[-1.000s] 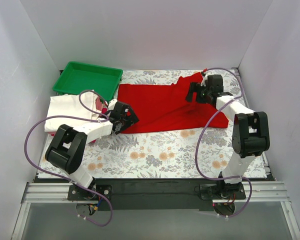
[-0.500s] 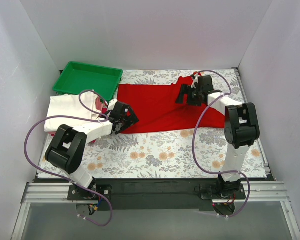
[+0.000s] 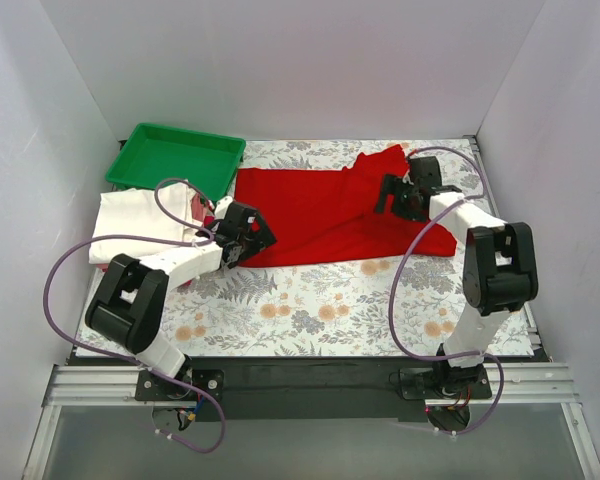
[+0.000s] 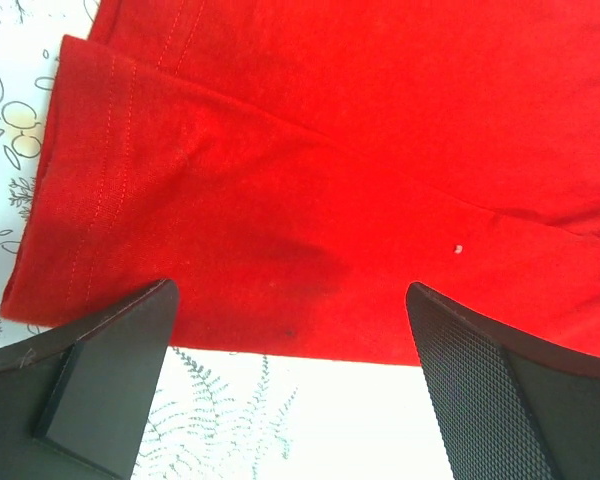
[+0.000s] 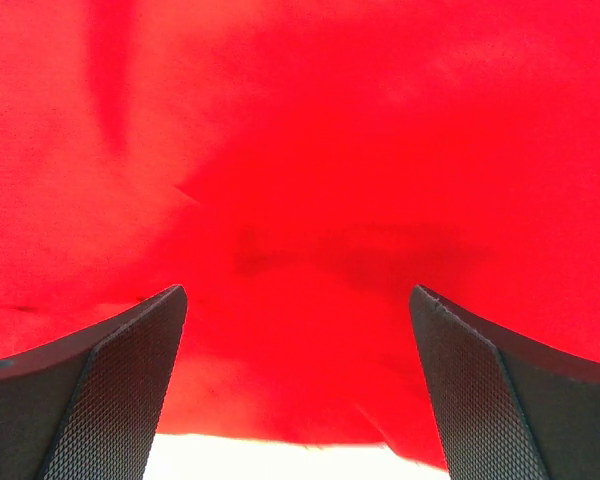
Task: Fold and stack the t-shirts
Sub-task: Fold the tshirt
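My right end effector (image 3: pixel 388 194) has swung back out toward the right side of the red shirt (image 3: pixel 310 215). Half a second ago it sat further in, toward the shirt's middle. The cloth under it looks rumpled, with a ridge running from the far right corner down toward the near hem, so I read this as smoothing or searching for a grip, not a fold. The left arm has not moved over the same second.

The red shirt lies across the far half of the tabletop (image 3: pixel 310 300), its left edge just beside the green tray (image 3: pixel 175 160) and the white shirt (image 3: pixel 140 225). The white shirt lies at the left, near the tray. The red one is only folded in half lengthwise so far, so I judge the task to be at an early stage.

The right end effector is spread wide with nothing between its fingers. Its wrist camera shows only red cloth close below, and I can't tell whether the tips touch it. The left end effector (image 3: pixel 263 238) is equally wide and empty, over the near left corner of the red shirt. There, the hem and a stitched sleeve edge lie flat against the floral cover
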Available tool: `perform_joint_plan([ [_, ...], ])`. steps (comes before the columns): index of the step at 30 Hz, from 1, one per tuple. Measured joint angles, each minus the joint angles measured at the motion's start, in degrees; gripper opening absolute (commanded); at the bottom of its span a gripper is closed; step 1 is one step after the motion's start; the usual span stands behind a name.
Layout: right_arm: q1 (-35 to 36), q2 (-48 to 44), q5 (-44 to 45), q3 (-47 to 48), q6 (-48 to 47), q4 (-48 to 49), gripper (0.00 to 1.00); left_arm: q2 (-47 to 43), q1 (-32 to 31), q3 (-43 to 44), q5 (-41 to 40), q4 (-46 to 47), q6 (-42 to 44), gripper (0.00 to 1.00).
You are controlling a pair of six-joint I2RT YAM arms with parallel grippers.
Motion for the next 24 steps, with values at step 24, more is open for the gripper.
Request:
perform_joint_plan([
  [24, -8.85, -23.87, 4.68, -32.87, 2.56, 1.05, 0.98, 0.42, -0.04, -2.05, 1.16, 3.26, -0.28, 0.98],
])
